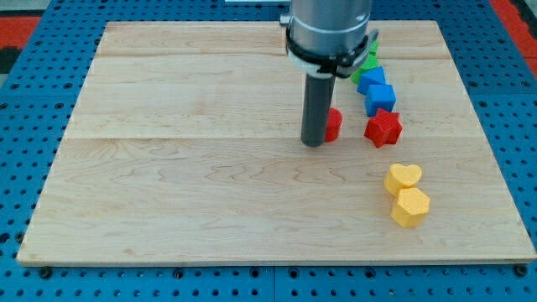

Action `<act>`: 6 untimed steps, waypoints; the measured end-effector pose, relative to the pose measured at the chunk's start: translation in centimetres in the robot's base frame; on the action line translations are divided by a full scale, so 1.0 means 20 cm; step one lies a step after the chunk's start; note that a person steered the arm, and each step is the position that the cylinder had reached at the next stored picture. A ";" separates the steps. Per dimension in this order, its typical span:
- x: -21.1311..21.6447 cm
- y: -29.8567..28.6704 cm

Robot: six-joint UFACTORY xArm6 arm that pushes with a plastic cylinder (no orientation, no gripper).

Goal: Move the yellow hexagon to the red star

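Nearest, toward the right of the wooden surface (185, 210), sits the yellow hexagon (410, 207). Just behind it, touching, lies a yellow heart (404, 178). Farther back and slightly left stands the red star (383, 127), apart from the two yellow blocks. Left of the star, a small red block (333, 124) peeks out from behind the rod; its shape is partly hidden. My tip (313, 143) rests on the surface right against that red block's left side, well apart from the hexagon. The tool is just a plain rod with nothing to open or close, and it holds nothing. Behind the star, two blue blocks (379, 97) run away in a line, then a green block (367, 59) half hidden by the arm.
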State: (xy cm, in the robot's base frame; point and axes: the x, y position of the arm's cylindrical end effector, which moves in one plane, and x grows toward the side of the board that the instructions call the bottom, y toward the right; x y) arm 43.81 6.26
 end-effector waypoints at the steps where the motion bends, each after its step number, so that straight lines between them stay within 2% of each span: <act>1: -0.10 0.08; 3: 0.56 0.03; 4: 0.83 0.48; 5: 0.90 0.62; 6: 0.82 0.62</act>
